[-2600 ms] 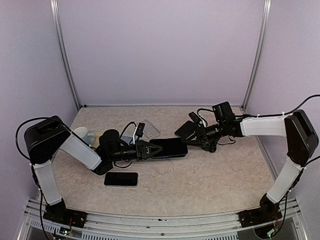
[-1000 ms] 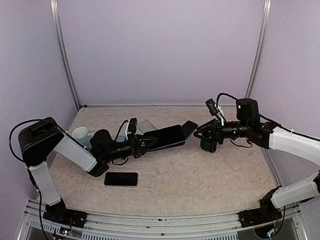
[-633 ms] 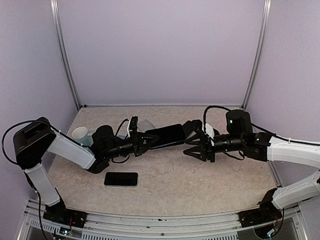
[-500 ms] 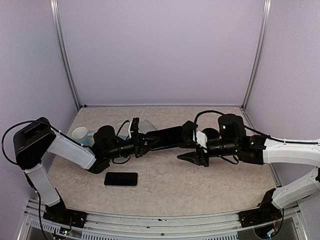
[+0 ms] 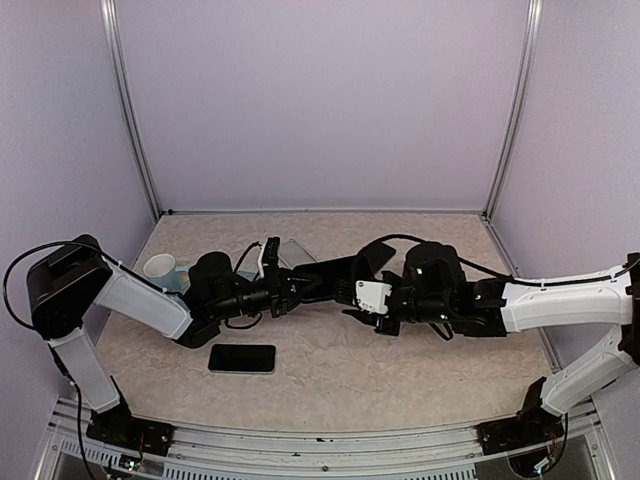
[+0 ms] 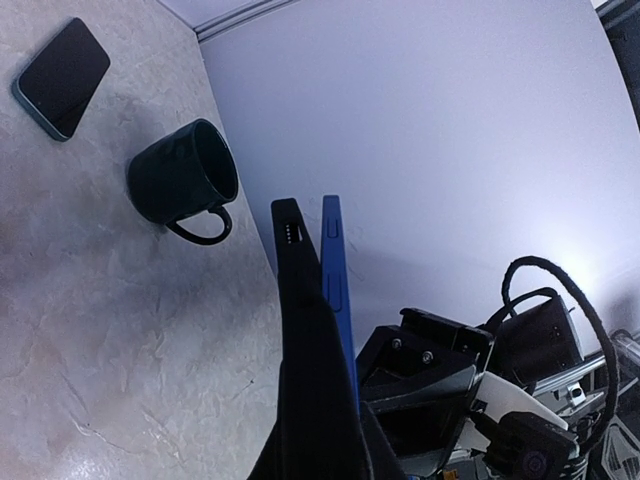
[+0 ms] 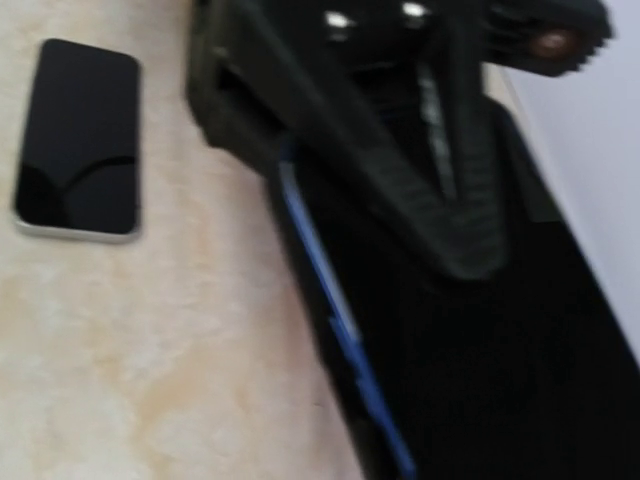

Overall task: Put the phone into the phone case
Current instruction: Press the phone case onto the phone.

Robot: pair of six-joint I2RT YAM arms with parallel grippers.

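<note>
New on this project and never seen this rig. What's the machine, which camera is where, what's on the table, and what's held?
These are two robot arms bolted at the near edge of a table, each ending in a two-finger pincer. The wide picture comes from a fixed camera above and behind the arms. The other two come from cameras on the wrists, looking along each pincer.

The left pincer is shut on a blue-edged phone and holds it off the table. What seems to be the black case sits alongside the phone. The right pincer is at the phone's free end. Its own picture is blurred, so I cannot tell whether it grips anything.

On the table are a second phone, a dark mug and a white cup.
</note>
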